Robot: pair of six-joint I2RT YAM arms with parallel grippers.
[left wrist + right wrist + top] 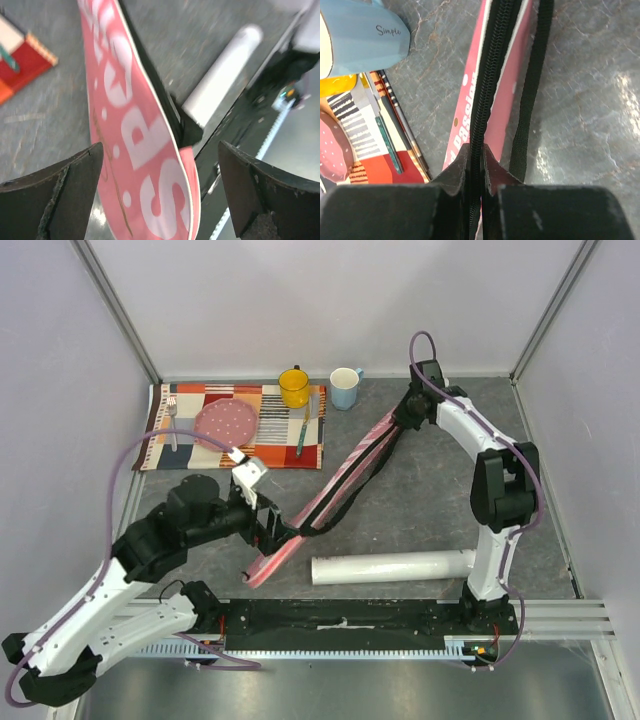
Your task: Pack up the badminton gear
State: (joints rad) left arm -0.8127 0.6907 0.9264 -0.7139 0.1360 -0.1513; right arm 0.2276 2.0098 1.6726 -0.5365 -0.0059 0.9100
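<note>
The pink SPORT-lettered racket bag (340, 480) lies diagonally across the table, its black zipper edge up. My right gripper (404, 421) is shut on the zipper edge at the bag's far end; in the right wrist view (482, 155) the zipper (492, 60) runs between the closed fingers. My left gripper (273, 531) is at the bag's near end. In the left wrist view (160, 195) it is wide open with the bag (135, 140) between the fingers, not gripped. The long white tube (392, 567) lies near the front edge, also seen in the left wrist view (225, 70). Rackets and shuttlecocks are out of view.
At the back left a striped placemat (290, 445) bears a pink dotted plate (226, 422), cutlery and a yellow mug (294, 387). A blue mug (344, 388) stands beside it, close to the bag's far end (360, 40). A black strap (530, 100) lies beside the bag.
</note>
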